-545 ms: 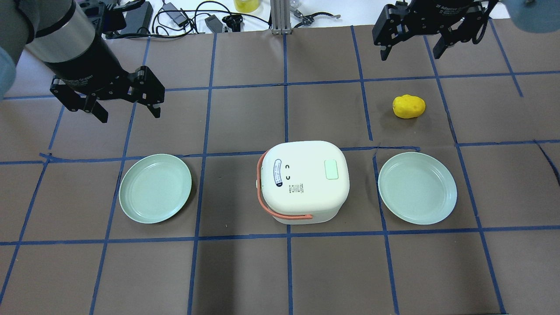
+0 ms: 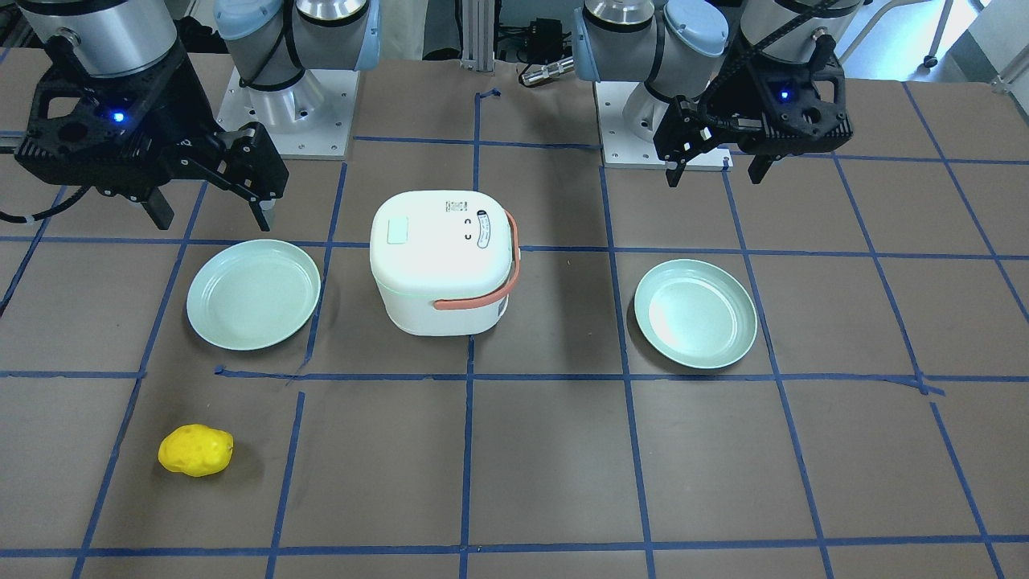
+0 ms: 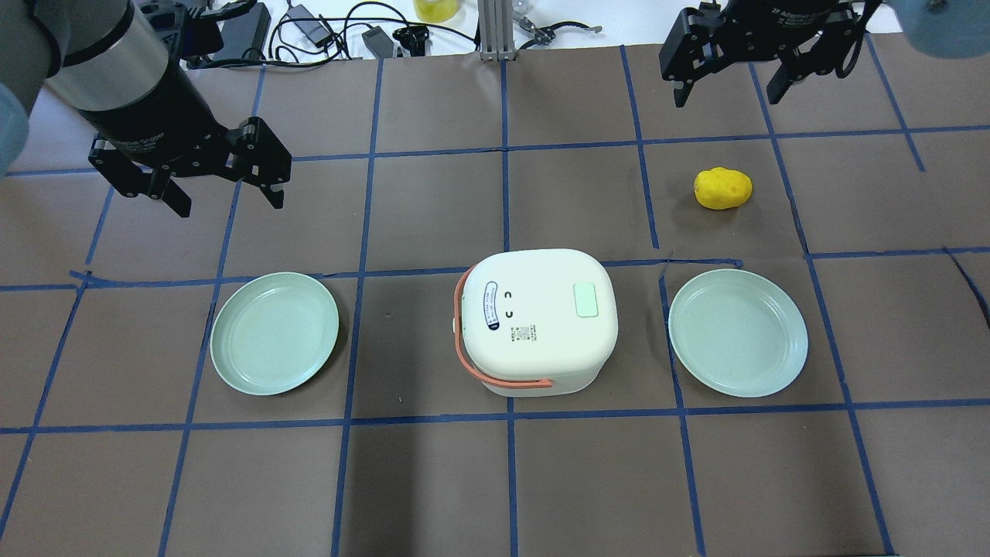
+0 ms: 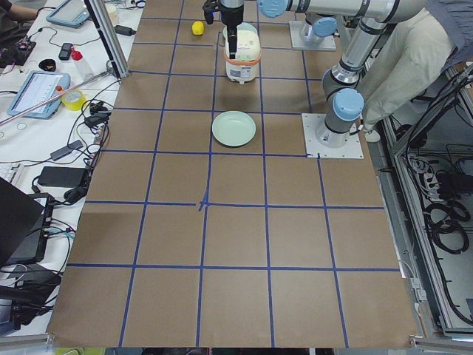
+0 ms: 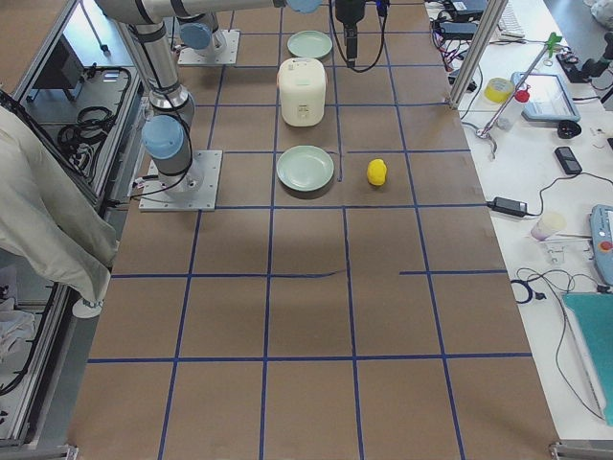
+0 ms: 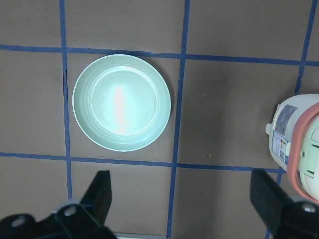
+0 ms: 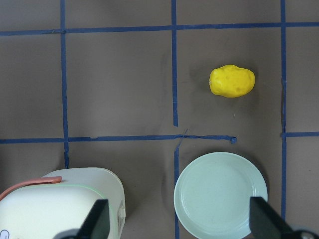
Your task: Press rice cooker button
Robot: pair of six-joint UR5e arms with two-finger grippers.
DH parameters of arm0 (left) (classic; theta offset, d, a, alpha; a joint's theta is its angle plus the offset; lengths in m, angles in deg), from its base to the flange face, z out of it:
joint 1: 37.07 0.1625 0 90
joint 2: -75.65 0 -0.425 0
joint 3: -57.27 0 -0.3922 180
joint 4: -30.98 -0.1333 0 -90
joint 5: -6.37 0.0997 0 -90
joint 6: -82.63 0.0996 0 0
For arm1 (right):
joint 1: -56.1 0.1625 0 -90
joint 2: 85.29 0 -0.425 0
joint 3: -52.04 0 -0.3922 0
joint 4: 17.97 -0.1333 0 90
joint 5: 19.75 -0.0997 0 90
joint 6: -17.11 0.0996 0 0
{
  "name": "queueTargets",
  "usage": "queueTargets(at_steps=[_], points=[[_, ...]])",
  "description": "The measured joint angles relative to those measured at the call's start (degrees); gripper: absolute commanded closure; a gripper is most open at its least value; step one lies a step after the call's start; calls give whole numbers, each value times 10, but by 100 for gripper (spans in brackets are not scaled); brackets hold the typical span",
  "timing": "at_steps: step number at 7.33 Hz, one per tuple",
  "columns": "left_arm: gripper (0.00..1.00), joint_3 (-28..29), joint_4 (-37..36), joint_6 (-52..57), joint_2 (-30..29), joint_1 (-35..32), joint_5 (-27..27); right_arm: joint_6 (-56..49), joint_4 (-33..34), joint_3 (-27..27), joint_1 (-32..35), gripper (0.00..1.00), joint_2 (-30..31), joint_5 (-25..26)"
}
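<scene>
Both grippers high and empty, rice cooker untouched at mid-table.
Rice cooker (image 3: 537, 321) sits between two green plates (image 3: 274, 333), handle (image 3: 462, 340) folded down. The shell is rigid plastic and probably light, so a sideways shove could slide it; press straight down. Pale green pad (image 3: 585, 299) on the lid looks like the button, though the view is too coarse to confirm. Left gripper (image 3: 230, 203) and right gripper (image 3: 727, 99) hover with jaws spread wide, holding nothing, well apart from the cooker.

No lettering on the housing of the right pincer (image 3: 728, 99) is readable. The left pincer (image 3: 230, 206) carries no readable lettering either. Lid labels on the cooker (image 3: 537, 329) are too small to read.
</scene>
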Motion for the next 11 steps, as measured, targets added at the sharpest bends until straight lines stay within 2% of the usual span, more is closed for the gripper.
queueTargets(at_steps=[7, 9, 11], points=[[0, 0, 0, 0, 0, 0, 0, 0, 0, 0, 1, 0, 0, 1], [0, 0, 0, 0, 0, 0, 0, 2, -21, -6, 4, 48, 4, -2], [0, 0, 0, 0, 0, 0, 0, 25, -44, -41, 34, 64, 11, -9]])
